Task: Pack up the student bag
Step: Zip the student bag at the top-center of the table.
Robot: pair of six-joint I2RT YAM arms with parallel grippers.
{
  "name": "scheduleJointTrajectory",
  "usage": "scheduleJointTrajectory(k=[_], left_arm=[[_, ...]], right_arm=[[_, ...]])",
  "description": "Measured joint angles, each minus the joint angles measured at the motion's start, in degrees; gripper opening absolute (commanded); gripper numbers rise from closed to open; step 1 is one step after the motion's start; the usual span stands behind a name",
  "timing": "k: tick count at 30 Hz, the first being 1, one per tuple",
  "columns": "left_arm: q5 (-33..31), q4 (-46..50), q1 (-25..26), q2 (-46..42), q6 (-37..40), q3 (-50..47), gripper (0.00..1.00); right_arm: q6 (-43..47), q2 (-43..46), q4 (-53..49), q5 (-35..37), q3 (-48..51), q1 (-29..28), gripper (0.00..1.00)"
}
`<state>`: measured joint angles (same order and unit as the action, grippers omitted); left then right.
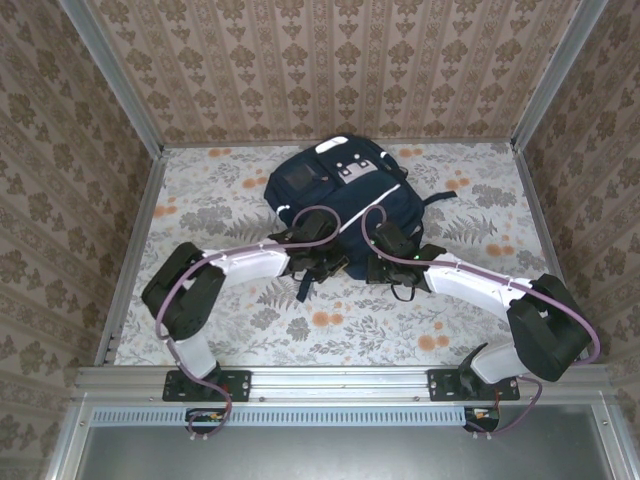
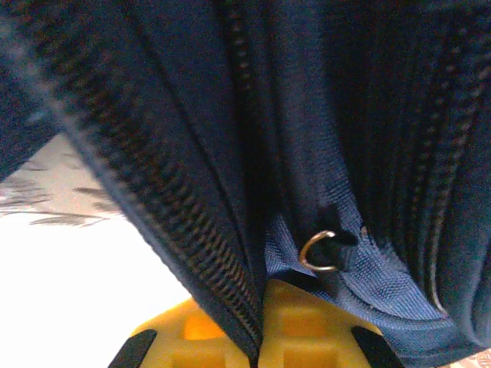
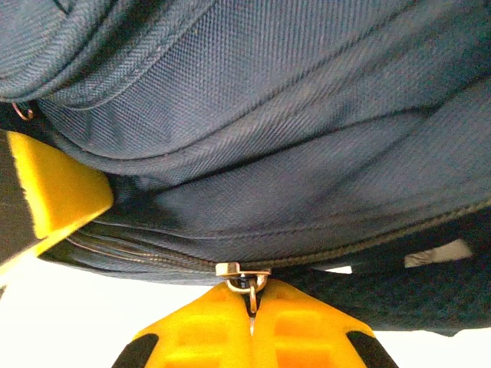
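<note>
Two grippers work the near edge of the student bag [image 1: 340, 195], which lies on the flowered table [image 1: 330, 330], towards its far side and about midway between the side walls.

1. Left gripper [image 2: 261, 307]: jaws clenched on a fold of navy fabric beside a run of zipper teeth [image 2: 153, 207]. A small metal ring [image 2: 318, 251] sits just above the fingertips and is not in the grip.
2. Right gripper [image 3: 251, 303]: jaws clenched on the zipper pull [image 3: 244, 274], with the metal slider directly above the fingertips.

Step in hand, by judgement: running a zip along the bag's edge. Recommended procedure:
- Use the left gripper as an anchor, tensioning the fabric so the teeth lie straight.
- Draw the zipper pull along the line of the teeth, not away from the bag; a pull off that line is likely to jam the slider or lift the bag.
- Move the two grippers apart, not together, so that no slack gathers ahead of the slider.
- Watch for fabric entering the slider.

Limits of observation:
- Whether the zip is opening or closing cannot be told.
- The bag's contents are not visible, so packing progress is unknown.
- From above, both grippers [image 1: 325, 265] [image 1: 385, 268] are dark shapes against dark fabric.
- A yellow block [image 3: 54, 192] beside the bag in the right wrist view is probably a left gripper finger; this is unconfirmed.
</note>
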<state>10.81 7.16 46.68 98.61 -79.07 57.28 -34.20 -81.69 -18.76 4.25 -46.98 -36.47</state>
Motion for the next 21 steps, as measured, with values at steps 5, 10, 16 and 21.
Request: scheduleJointTrajectory(k=[5,10,16,21], left_arm=[[-1.2,1.33,-5.53,-9.4,2.01,-8.28,0.0],[-1.57,5.42,-15.15,-17.86,6.03,-14.58,0.0],[3.08,10.8,-27.56,-20.59,14.64,-15.78,0.0],[9.14,15.37,-38.23,-15.82,24.98,-11.56,0.0]], right_arm=[[0.92,0.0,-0.37,-1.2,-0.85,-0.11,0.0],[1.31,-0.17,-2.38,-1.14,-0.87,0.55,0.0],[2.21,-3.58,-1.29,-2.67,-1.99,0.39,0.0],[3.91,-6.8,0.44,-6.14,-5.09,-0.44,0.0]])
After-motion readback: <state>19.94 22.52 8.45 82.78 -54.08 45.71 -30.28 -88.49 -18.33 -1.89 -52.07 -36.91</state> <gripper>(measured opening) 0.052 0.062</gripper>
